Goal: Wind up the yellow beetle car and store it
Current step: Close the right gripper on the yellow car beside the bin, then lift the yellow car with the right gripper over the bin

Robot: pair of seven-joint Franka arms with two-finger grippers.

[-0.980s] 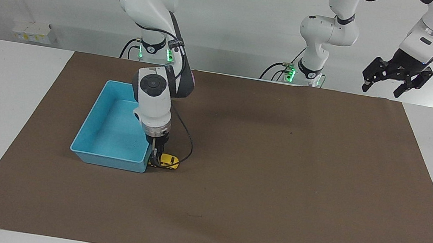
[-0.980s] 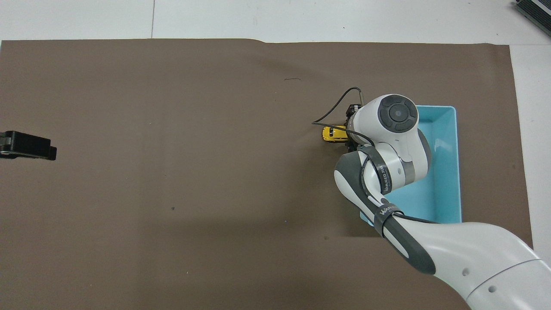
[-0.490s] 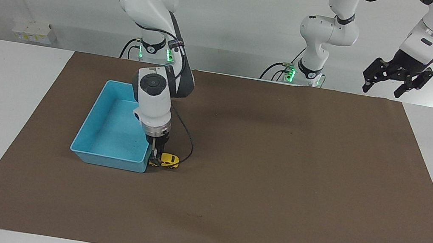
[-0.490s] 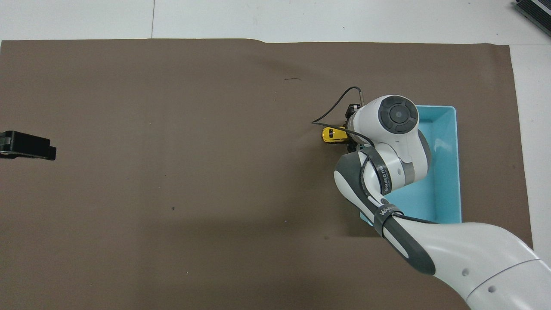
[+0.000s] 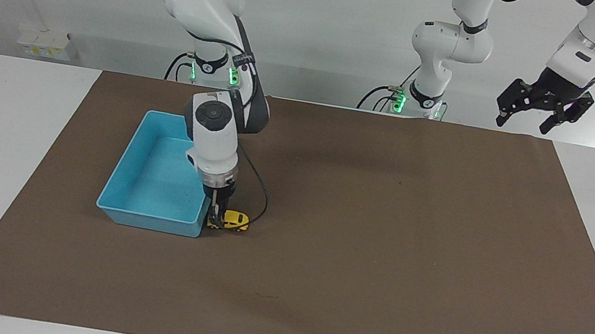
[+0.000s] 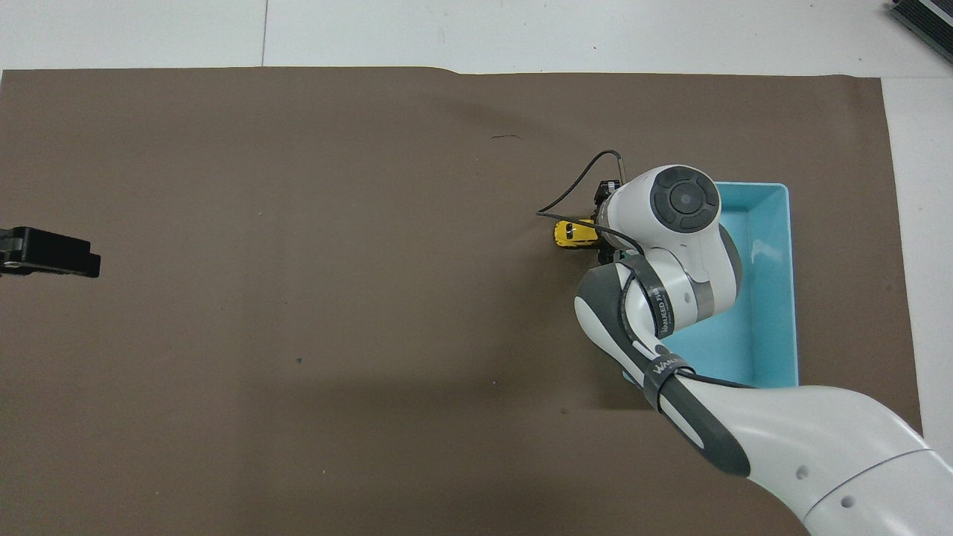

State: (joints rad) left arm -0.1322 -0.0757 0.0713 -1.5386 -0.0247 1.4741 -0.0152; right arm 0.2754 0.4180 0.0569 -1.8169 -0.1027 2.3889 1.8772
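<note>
Right gripper (image 5: 215, 219) clamped on toy car (image 5: 235, 221) just beside bin (image 5: 116, 196) corner, may snag that wall when dragged; left gripper (image 5: 541, 112) waits raised, jaws open.

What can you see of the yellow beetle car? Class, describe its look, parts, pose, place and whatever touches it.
The yellow beetle car is a tiny, glossy bright yellow toy, plastic by the look of it, with a rounded body, dark windows and small black wheels. It stands upright on the brown mat, beside the blue bin at the corner farthest from the robots, not inside it. The right gripper comes straight down and is shut on the car's bin-side end; the arm hides that end in the overhead view.
</note>
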